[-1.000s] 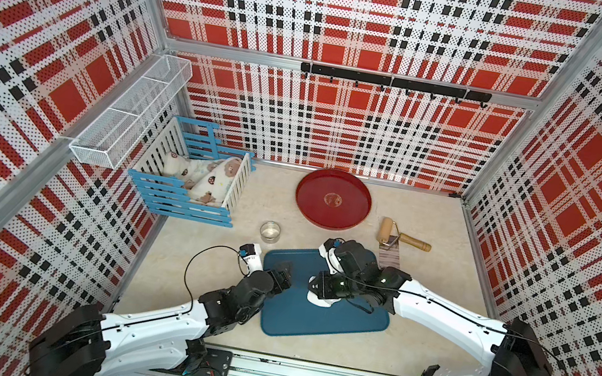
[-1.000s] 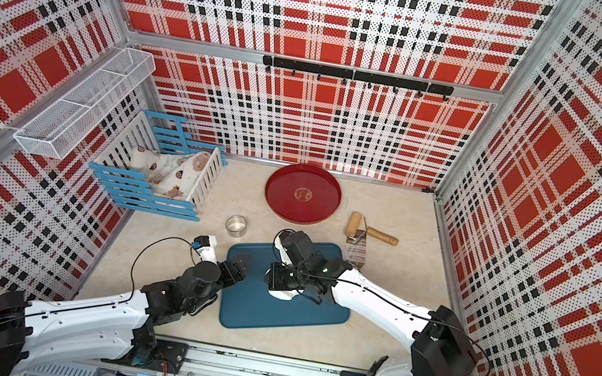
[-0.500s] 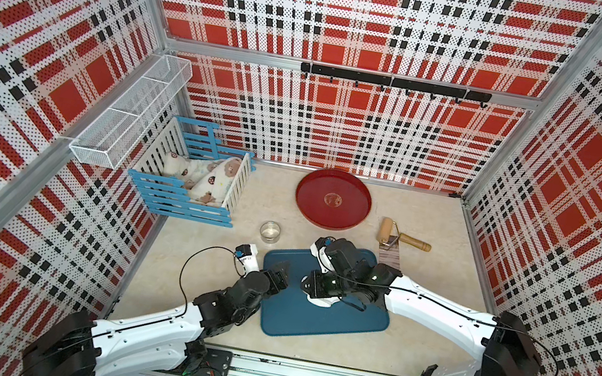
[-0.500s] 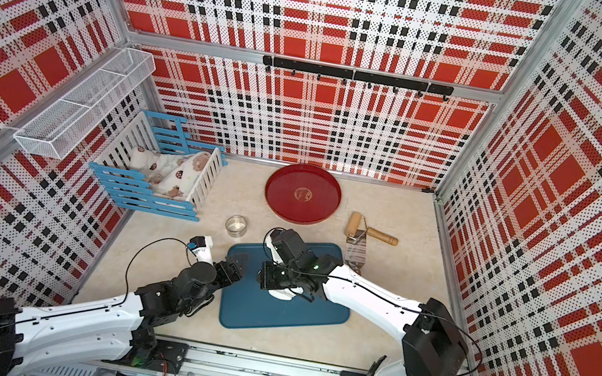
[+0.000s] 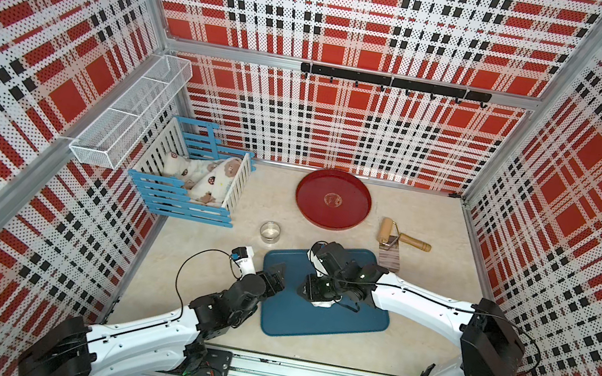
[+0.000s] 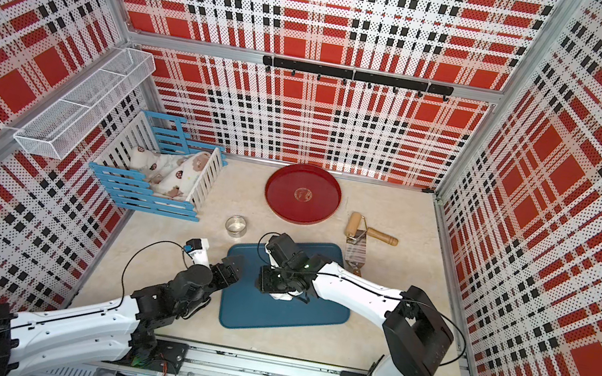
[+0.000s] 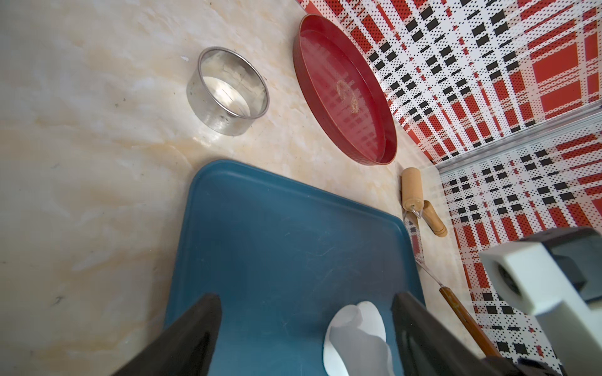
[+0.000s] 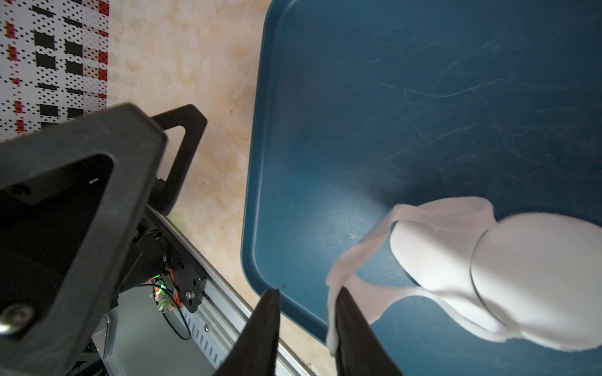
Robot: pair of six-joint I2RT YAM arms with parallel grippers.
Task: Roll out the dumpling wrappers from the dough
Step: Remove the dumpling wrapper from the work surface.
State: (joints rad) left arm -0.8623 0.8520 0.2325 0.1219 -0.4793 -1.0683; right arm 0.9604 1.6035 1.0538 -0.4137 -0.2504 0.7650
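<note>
Blue is the tray [image 5: 326, 319] on the worktop [image 5: 408, 354], and the white dough [image 8: 439, 254] is on it, near the tray's middle. The dough is a thick, smooth lump with a thin loop pulled out of it.

The right end effector [image 8: 308, 293] is just over the dough and points down at the tray. Its jaws stand a little apart, not clenched. A thin strip of dough sticks to one finger [image 8: 351, 325] and hangs from it. The rest lies on the tray. In both top views only a small white bit shows under that arm.

The left end effector [image 7: 306, 296] is at the tray's left edge, apart from the dough. Its jaws are spread wide and hold nothing.

A metal ring [image 5: 270, 231] stands just past the tray's far left corner. A red plate [image 5: 333, 199] lies past the far edge. A wooden roller [image 5: 403, 238] lies past the far right corner.
</note>
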